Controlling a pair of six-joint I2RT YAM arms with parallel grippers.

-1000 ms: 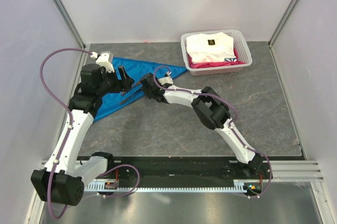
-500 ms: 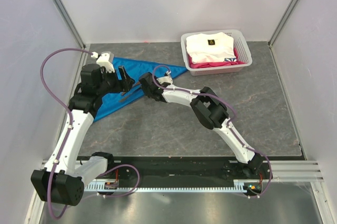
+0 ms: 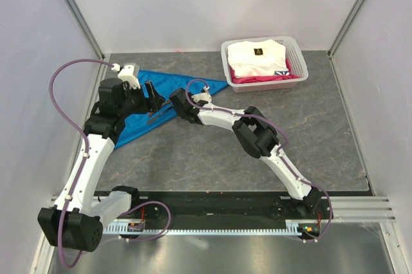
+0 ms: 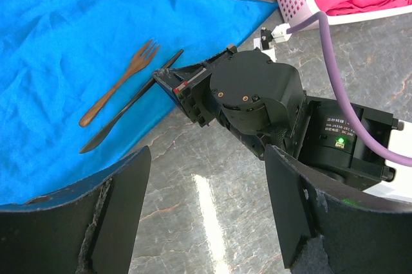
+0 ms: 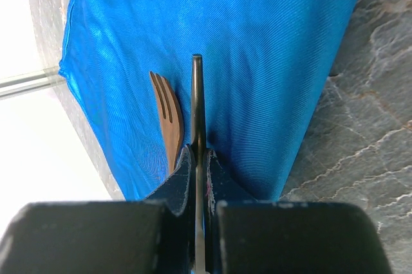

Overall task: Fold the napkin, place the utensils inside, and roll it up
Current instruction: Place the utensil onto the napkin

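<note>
The blue napkin point(image 3: 138, 119) lies folded in a triangle at the back left. It also shows in the left wrist view point(image 4: 58, 42) and the right wrist view point(image 5: 257, 55). A brownish fork point(image 4: 116, 86) lies on the napkin. It also shows in the right wrist view point(image 5: 170, 134). A dark pointed knife point(image 4: 122, 114) lies right beside the fork. My right gripper point(image 5: 197, 153) is shut on the knife point(image 5: 197, 103), low over the napkin. It also shows in the left wrist view point(image 4: 168, 82) and the top view point(image 3: 171, 101). My left gripper point(image 4: 206, 206) is open and empty, high over the napkin.
A white basket point(image 3: 300, 68) holding folded white and pink clothes point(image 3: 257, 56) stands at the back right. The two arms sit close together over the napkin. Walls enclose the table at the left, back and right.
My right gripper has crept slightly to the left with the knife in it. The left arm has not moved.
</note>
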